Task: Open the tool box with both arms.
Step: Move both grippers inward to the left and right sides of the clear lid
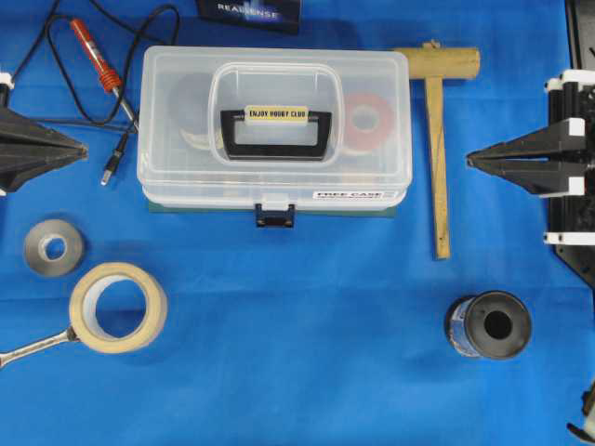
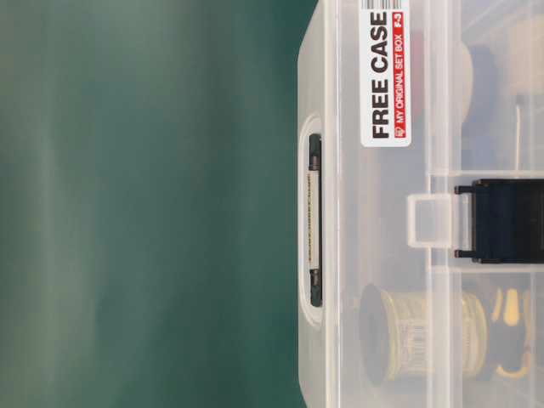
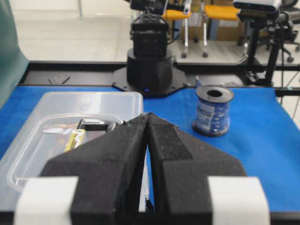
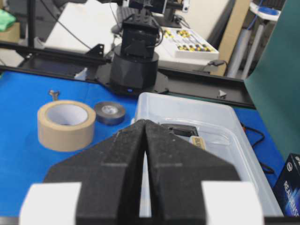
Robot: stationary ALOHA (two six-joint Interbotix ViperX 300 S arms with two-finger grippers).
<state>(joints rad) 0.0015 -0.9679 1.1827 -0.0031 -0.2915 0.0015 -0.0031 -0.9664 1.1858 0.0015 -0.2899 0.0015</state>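
Note:
The tool box (image 1: 274, 130) lies closed in the middle of the blue table, clear lid up, black handle (image 1: 276, 133) flat on top and its dark blue latch (image 1: 277, 214) on the near side. The tool box (image 2: 425, 280) fills the right half of the table-level view, latch (image 2: 506, 221) at the right edge. My left gripper (image 1: 82, 147) waits shut at the left edge, tips pointing at the box, well clear of it. My right gripper (image 1: 472, 160) is shut at the right, also apart from the box. The left gripper (image 3: 147, 116) and right gripper (image 4: 145, 122) hold nothing; the tool box (image 3: 84, 105) (image 4: 197, 115) lies beyond their tips.
A wooden mallet (image 1: 435, 139) lies right of the box. A soldering iron with cable (image 1: 98, 60) is at the back left. Grey tape (image 1: 53, 247), a tan tape roll (image 1: 119, 307) and a wrench (image 1: 33, 347) sit front left. A blue wire spool (image 1: 488, 325) stands front right.

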